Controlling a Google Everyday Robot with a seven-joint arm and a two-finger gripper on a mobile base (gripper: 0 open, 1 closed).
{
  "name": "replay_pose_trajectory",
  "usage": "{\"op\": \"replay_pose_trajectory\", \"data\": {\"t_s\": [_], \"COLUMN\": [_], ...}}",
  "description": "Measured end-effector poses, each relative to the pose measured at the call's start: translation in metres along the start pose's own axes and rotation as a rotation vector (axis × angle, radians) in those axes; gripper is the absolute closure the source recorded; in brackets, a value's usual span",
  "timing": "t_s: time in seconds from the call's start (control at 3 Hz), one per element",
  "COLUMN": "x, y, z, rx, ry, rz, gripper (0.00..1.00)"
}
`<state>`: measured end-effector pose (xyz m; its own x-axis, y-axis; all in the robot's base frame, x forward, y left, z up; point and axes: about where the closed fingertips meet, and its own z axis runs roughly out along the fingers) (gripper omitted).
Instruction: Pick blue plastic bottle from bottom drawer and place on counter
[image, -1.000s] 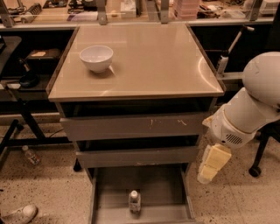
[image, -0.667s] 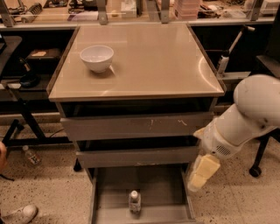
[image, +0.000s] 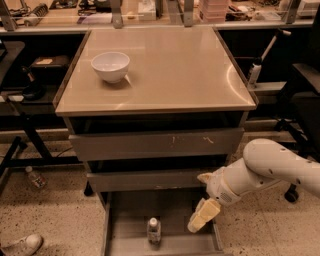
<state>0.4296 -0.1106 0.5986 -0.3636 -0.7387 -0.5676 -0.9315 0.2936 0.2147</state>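
Observation:
The blue plastic bottle (image: 154, 230) stands upright with its white cap on the floor of the open bottom drawer (image: 125, 242). My gripper (image: 201, 218) hangs from the white arm over the drawer's right side, to the right of the bottle and apart from it. The beige counter (image: 170, 70) tops the grey cabinet.
A white bowl (image: 110, 66) sits on the counter's left side. A small bottle (image: 35, 177) lies on the floor to the left, and a shoe (image: 20, 245) shows at bottom left. A cluttered bench (image: 150, 12) runs behind. A spray bottle (image: 255, 70) stands to the right.
The arm has swung down and to the left, bringing my gripper from beside the cabinet's right side to over the open bottom drawer, closer to the bottle.

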Motion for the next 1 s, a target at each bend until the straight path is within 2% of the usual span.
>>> {"op": "replay_pose_trajectory", "data": {"t_s": [0.33,0.67,1.0], "x": [0.000,0.006,0.012], "y": [0.000,-0.017,-0.049], "z": [0.000,0.024,0.061], "rx": [0.000,0.007,0.031], "ry": [0.000,-0.081,-0.208], "rz": [0.000,0.009,-0.001], "gripper": [0.00,0.00,0.00]}}
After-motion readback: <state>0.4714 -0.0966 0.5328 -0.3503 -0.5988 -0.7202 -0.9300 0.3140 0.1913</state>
